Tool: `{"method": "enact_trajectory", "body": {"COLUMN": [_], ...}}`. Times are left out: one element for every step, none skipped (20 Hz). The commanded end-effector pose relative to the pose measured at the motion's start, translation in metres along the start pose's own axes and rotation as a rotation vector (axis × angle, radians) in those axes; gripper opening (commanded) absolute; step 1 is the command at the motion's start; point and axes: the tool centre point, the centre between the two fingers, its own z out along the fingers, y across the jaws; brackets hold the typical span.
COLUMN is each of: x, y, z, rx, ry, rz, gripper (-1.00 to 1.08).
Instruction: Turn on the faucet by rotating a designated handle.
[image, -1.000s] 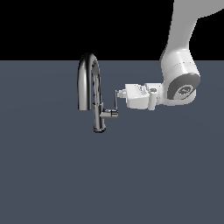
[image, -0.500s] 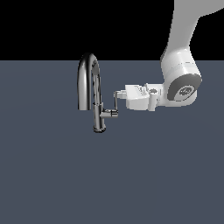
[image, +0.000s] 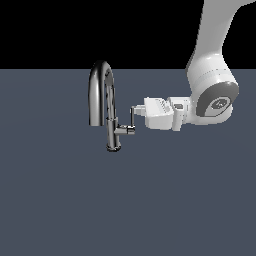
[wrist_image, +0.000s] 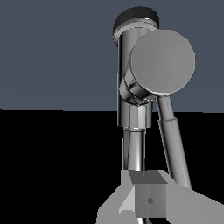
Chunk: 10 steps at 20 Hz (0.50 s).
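The shiny chrome faucet with the tall arched gooseneck spout (image: 102, 102) is standing a little toward 9 o'clock from the middle of the exterior view, on the dark grey-blue flat surface (image: 125, 210). From its slim column a short stub is sticking out toward 3 o'clock, and the thin chrome lever rod of the handle (image: 133, 119) is rising from the end of this stub toward 12 o'clock, so its long axis is nearly vertical.

The white gripper of the robot arm (image: 135, 111) is reaching in horizontally from 3 o'clock, and its tip is meeting the upper part of the rod. In the wrist view the rod (wrist_image: 173, 140) is running just beside the grey fingertip (wrist_image: 148, 199). Only one finger is showing clearly, so I cannot tell if the fingers are apart or clamped on the rod.

In my judgement, the coming move is depending on this: the rod is lying directly at the fingertips, at a right angle to the approach.
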Motion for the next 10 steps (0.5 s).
{"method": "enact_trajectory", "body": {"x": [-0.002, -0.003, -0.003, -0.004, -0.004, -0.005, -0.005, -0.003, -0.001, 0.002], "y": [0.011, 0.014, 0.017, 0.02, 0.024, 0.027, 0.027, 0.021, 0.025, 0.029], "z": [0.002, 0.002, 0.002, 0.002, 0.002, 0.002, 0.002, -0.004, -0.004, -0.003], "rx": [-0.008, -0.008, -0.008, -0.008, -0.008, -0.008, -0.008, 0.006, 0.005, 0.004], "ry": [-0.006, -0.006, -0.006, -0.006, -0.006, -0.006, -0.006, 0.003, 0.002, 0.001], "rz": [0.003, 0.003, 0.003, 0.003, 0.003, 0.003, 0.003, -0.002, -0.002, -0.001], "gripper": [-1.0, -1.0, -1.0, -1.0, -1.0, -1.0, -1.0, -1.0, -1.0, -1.0]}}
